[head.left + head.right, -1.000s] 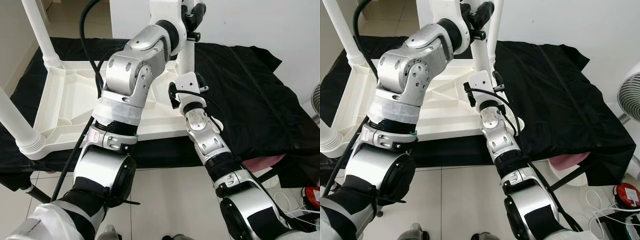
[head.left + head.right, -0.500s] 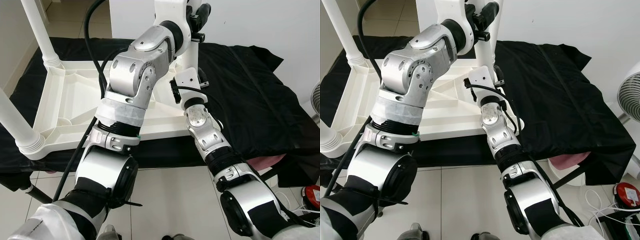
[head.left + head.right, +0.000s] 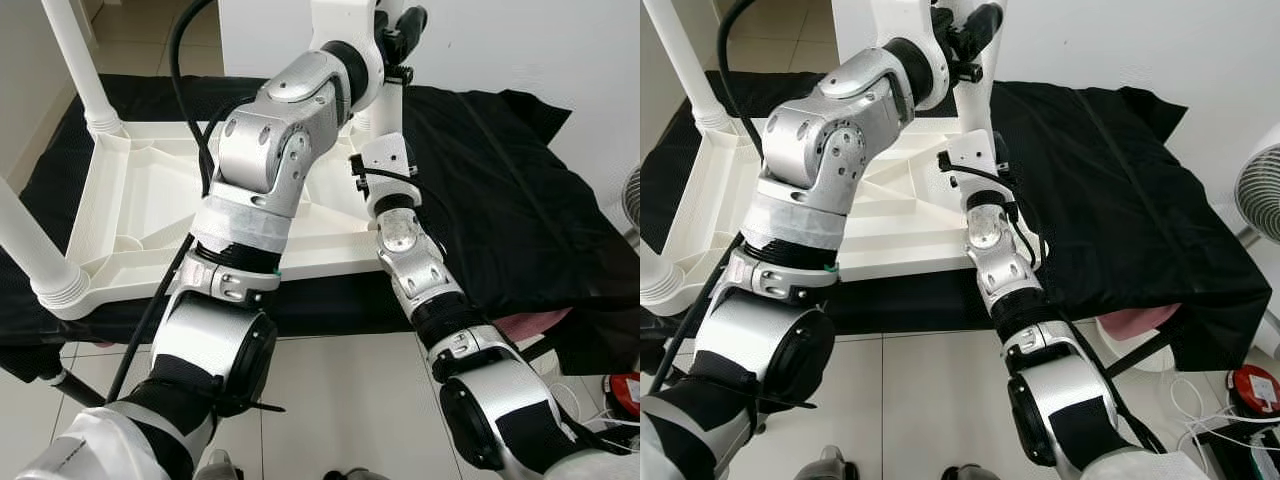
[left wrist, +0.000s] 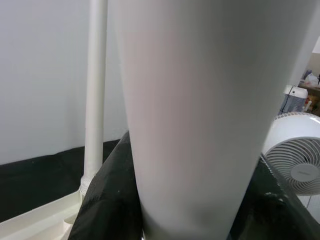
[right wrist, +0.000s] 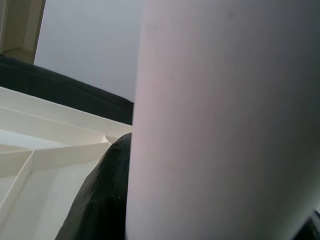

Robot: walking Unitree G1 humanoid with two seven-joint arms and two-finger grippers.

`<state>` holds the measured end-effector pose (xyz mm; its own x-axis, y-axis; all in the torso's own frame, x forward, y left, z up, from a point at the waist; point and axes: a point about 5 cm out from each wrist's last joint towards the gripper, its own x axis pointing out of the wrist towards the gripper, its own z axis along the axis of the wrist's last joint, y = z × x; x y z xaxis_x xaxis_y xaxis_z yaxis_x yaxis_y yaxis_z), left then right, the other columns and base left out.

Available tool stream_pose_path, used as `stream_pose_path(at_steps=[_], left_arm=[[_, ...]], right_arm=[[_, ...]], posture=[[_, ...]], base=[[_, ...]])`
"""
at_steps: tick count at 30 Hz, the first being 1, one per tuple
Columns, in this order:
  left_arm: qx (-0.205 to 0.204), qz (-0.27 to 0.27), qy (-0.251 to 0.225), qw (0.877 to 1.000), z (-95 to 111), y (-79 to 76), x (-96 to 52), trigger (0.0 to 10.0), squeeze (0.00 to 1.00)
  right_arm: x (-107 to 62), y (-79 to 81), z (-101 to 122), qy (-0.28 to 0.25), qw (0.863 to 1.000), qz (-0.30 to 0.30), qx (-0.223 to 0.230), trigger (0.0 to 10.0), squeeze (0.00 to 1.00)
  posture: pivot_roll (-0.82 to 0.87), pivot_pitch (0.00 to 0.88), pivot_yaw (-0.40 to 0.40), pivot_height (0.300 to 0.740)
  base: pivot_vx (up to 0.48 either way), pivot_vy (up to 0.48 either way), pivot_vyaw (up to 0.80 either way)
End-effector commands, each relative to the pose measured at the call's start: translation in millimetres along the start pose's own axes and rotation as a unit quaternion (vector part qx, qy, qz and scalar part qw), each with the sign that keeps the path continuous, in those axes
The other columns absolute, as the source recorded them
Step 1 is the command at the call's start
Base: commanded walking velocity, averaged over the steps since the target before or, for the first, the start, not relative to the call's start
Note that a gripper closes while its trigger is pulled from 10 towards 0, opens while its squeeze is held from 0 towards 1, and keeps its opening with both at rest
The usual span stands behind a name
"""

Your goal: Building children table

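The white plastic children's table (image 3: 150, 200) lies upside down on a black cloth. One white leg (image 3: 975, 105) stands upright at its near right corner. High on that leg, my left gripper (image 3: 395, 30) is shut on it, and in the left wrist view the leg (image 4: 200, 125) sits between the black fingers (image 4: 105, 205). My right gripper (image 3: 384, 135) holds the same leg lower down, about midway up. There the leg (image 5: 225, 125) presses against a black finger (image 5: 100, 200).
Two more legs stand upright on the table's left side, one far (image 3: 75, 60) and one near (image 3: 30, 250). The black cloth (image 3: 500, 200) covers the support to the right. A white fan (image 3: 1260, 190) stands at the right, and a white wall lies behind.
My right gripper has moved only a little. My left arm has shifted slightly while it keeps its hold.
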<state>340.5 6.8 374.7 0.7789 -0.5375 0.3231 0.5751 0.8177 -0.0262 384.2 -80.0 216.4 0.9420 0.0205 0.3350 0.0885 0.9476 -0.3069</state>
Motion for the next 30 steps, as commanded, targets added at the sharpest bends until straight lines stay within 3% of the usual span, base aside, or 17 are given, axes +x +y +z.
stream_pose_path(at_steps=[1, 2, 3, 8, 9, 17, 21, 30], left_arm=[[0.022, 0.014, -0.018, 1.000, 8, -1.3, 1.8, 10.0, 0.00], [0.014, 0.013, -0.020, 1.000, 8, -0.9, 1.5, 10.0, 0.31], [0.004, 0.009, -0.021, 1.000, 7, -1.0, 1.1, 10.0, 1.00], [-0.006, 0.007, -0.023, 1.000, 7, -0.9, 0.6, 10.0, 1.00], [-0.003, -0.005, -0.037, 0.999, 10, -2.6, -1.0, 10.0, 0.00], [-0.026, -0.044, -0.066, 0.996, 13, -1.5, -9.5, 10.0, 0.00], [-0.042, -0.070, -0.062, 0.995, 4, 6.2, -21.8, 10.0, 0.00], [-0.051, -0.103, -0.047, 0.992, -14, 7.2, -42.9, 10.0, 0.00]], right_arm=[[-1.3, -4.7, -1, -0.007, 1.000, -0.015, 0.006, 9.1, 0.00], [-1.4, -5.6, -1, -0.007, 1.000, -0.018, 0.008, 10.0, 0.00], [-1.3, -6.2, -1, -0.006, 1.000, -0.020, 0.010, 10.0, 0.00], [-0.7, -7.8, -2, -0.001, 0.999, -0.026, 0.021, 10.0, 0.00], [0.4, -10.9, -4, 0.010, 0.999, -0.032, 0.032, 10.0, 0.00], [2.2, -16.3, -3, 0.012, 0.998, -0.041, 0.039, 10.0, 0.00], [2.2, -20.1, -5, 0.021, 0.997, -0.044, 0.053, 10.0, 0.00], [0.0, -24.0, -16, 0.056, 0.993, -0.042, 0.096, 10.0, 0.00]], posture=[[0.06, 0.033, -0.079, 0.740], [0.06, 0.033, -0.080, 0.740], [0.06, 0.033, -0.080, 0.740], [0.06, 0.033, -0.080, 0.740], [0.06, 0.027, -0.081, 0.740], [0.06, 0.025, -0.077, 0.740], [0.05, 0.017, -0.072, 0.740], [0.06, 0.012, -0.076, 0.740]], base=[[0.000, 0.000, 0.00], [0.000, 0.000, 0.00], [0.000, 0.000, 0.00], [0.000, 0.000, 0.00], [0.000, 0.000, 0.00], [0.000, 0.000, 0.00], [0.000, 0.000, 0.00], [0.000, 0.000, 0.00]])
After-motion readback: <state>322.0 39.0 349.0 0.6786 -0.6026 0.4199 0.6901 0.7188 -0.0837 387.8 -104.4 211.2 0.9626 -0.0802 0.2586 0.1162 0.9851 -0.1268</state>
